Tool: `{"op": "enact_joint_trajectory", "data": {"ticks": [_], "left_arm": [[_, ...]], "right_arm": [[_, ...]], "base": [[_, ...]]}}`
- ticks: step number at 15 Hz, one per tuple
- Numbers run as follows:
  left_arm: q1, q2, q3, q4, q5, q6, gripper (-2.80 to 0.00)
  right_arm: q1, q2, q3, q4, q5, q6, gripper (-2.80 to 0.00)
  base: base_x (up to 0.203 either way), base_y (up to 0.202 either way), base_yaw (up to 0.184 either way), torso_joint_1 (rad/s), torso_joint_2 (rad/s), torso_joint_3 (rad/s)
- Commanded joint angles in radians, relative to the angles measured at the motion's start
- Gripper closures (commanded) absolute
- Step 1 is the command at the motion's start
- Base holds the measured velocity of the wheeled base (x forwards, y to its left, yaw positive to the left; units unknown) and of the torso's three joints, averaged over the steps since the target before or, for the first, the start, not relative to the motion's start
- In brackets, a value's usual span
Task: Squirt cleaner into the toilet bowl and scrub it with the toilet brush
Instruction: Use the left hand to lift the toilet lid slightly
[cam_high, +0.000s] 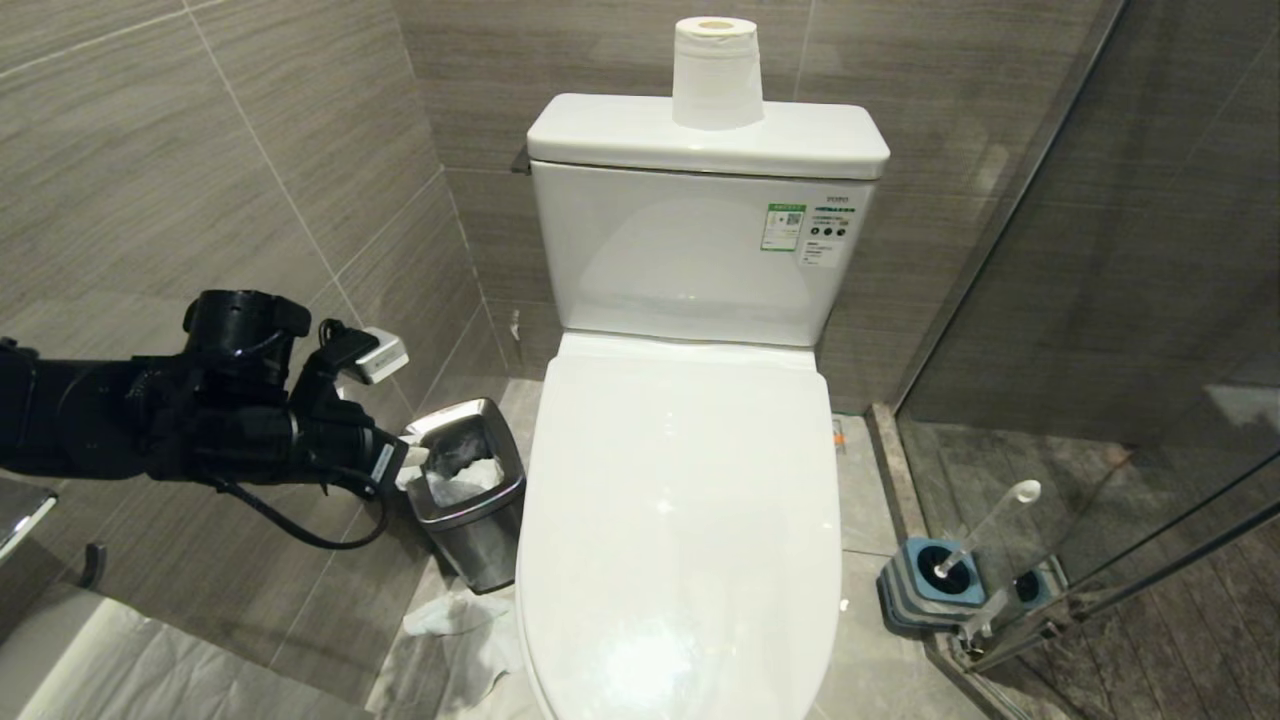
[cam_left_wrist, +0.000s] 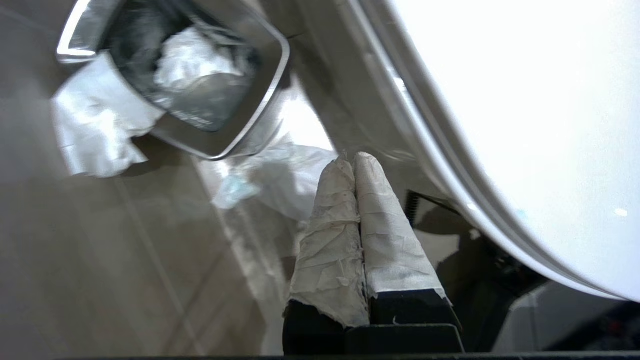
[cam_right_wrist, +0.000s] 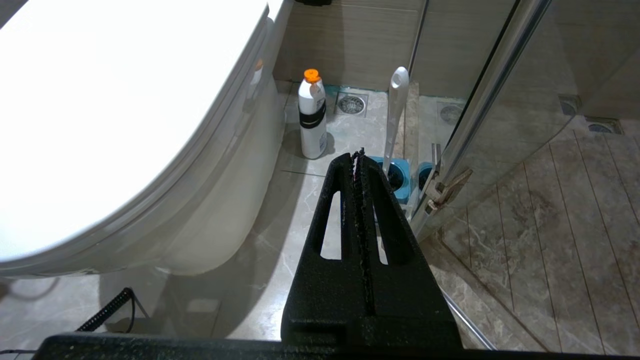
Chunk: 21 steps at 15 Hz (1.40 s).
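Note:
The toilet (cam_high: 680, 520) is glossy white with its lid down, so the toilet bowl is hidden. On the floor to its right, the toilet brush (cam_high: 990, 525) stands with its slim pale handle in a blue-topped holder (cam_high: 935, 595). In the right wrist view a white bottle with an orange cap (cam_right_wrist: 312, 115), the cleaner, stands between the toilet and the brush (cam_right_wrist: 395, 115). My left gripper (cam_high: 412, 462) hovers left of the toilet over the waste bin's edge. It is shut and empty, its fingers (cam_left_wrist: 385, 225) wrapped in white. My right gripper (cam_right_wrist: 357, 152) is shut and empty, low beside the toilet.
A steel waste bin (cam_high: 490, 550) full of paper stands against the toilet's left side. Crumpled tissue (cam_high: 450, 615) lies on the floor before it. A paper roll (cam_high: 716, 75) sits on the tank. A glass shower door (cam_high: 1100, 300) closes off the right, close behind the brush holder.

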Motion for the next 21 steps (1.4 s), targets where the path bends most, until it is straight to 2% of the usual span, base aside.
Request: {"op": "enact_joint_trajectory", "data": {"ticks": [1, 5, 7, 10, 12, 16, 19, 21], "left_arm": [[-0.005, 0.005, 0.001, 0.027, -0.057, -0.007, 0.0], [-0.033, 0.04, -0.001, 0.035, -0.183, -0.109, 0.0], [-0.036, 0.062, -0.001, 0.035, -0.274, -0.189, 0.0], [-0.036, 0.094, -0.001, 0.035, -0.315, -0.31, 0.0], [-0.035, 0.112, 0.0, 0.029, -0.397, -0.386, 0.0], [-0.009, 0.157, 0.023, 0.028, -0.589, -0.396, 0.0], [0.039, 0.18, 0.024, 0.027, -0.679, -0.397, 0.0], [0.077, 0.183, 0.033, 0.028, -0.703, -0.396, 0.0]], "right_arm": [[0.0, 0.0, 0.0, 0.0, 0.0, 0.001, 0.0], [0.0, 0.0, 0.0, 0.0, 0.0, 0.001, 0.0], [0.0, 0.0, 0.0, 0.0, 0.0, 0.001, 0.0], [0.0, 0.0, 0.0, 0.0, 0.0, 0.001, 0.0], [0.0, 0.0, 0.0, 0.0, 0.0, 0.001, 0.0], [0.0, 0.0, 0.0, 0.0, 0.0, 0.001, 0.0], [0.0, 0.0, 0.0, 0.0, 0.0, 0.001, 0.0], [0.0, 0.0, -0.001, 0.0, 0.0, 0.001, 0.0]], "base": [[0.0, 0.0, 0.0, 0.0, 0.0, 0.0], [0.0, 0.0, 0.0, 0.0, 0.0, 0.0], [0.0, 0.0, 0.0, 0.0, 0.0, 0.0], [0.0, 0.0, 0.0, 0.0, 0.0, 0.0], [0.0, 0.0, 0.0, 0.0, 0.0, 0.0], [0.0, 0.0, 0.0, 0.0, 0.0, 0.0], [0.0, 0.0, 0.0, 0.0, 0.0, 0.0], [0.0, 0.0, 0.0, 0.0, 0.0, 0.0]]}}
